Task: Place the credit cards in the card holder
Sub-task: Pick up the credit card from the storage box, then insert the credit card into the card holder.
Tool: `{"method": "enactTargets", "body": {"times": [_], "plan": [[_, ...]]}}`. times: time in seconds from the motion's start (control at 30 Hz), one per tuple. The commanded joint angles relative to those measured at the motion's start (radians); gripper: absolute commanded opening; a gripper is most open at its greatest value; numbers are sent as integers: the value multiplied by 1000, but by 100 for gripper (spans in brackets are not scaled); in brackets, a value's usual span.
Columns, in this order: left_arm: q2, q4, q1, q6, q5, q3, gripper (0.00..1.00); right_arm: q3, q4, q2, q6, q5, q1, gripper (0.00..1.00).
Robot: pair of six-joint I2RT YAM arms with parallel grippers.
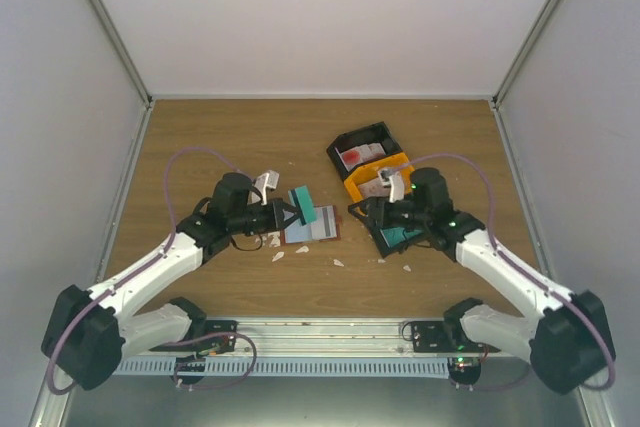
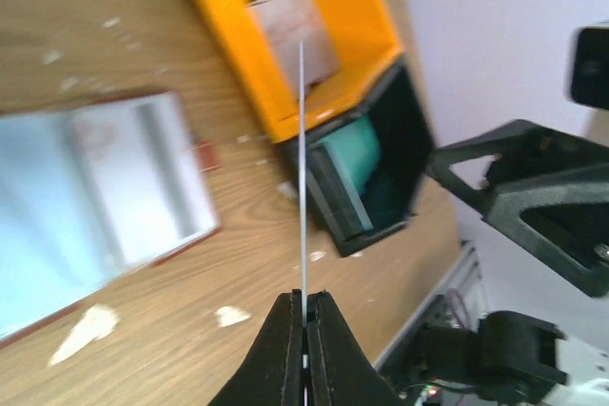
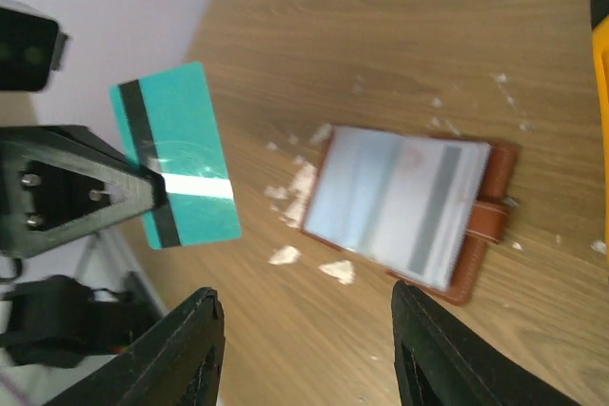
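My left gripper is shut on a teal credit card and holds it above the open card holder. In the left wrist view the card shows edge-on, rising from the shut gripper. In the right wrist view the teal card hangs left of the reddish-brown holder with its pale inner faces up. My right gripper is open and empty, and sits by the bins. More teal cards stand in a black bin, whitish cards in the yellow bin.
A black bin with red-and-white cards, a yellow bin and a black bin stand in a row right of centre. White torn scraps lie on the wooden table near the holder. Grey walls enclose the table.
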Motion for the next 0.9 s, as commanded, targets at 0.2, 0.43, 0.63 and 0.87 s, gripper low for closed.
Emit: {"method": "enactTargets", "body": {"times": [0.2, 0.43, 0.63, 0.87], "plan": [[128, 33, 124, 89, 72, -58, 0, 209, -211, 360, -134, 591, 267, 53], [255, 118, 138, 95, 113, -53, 0, 334, -283, 569, -170, 646, 293, 56], [353, 179, 145, 113, 153, -43, 0, 379, -311, 656, -218, 640, 296, 58], [420, 223, 160, 109, 185, -52, 0, 434, -361, 750, -249, 651, 305, 57]]}}
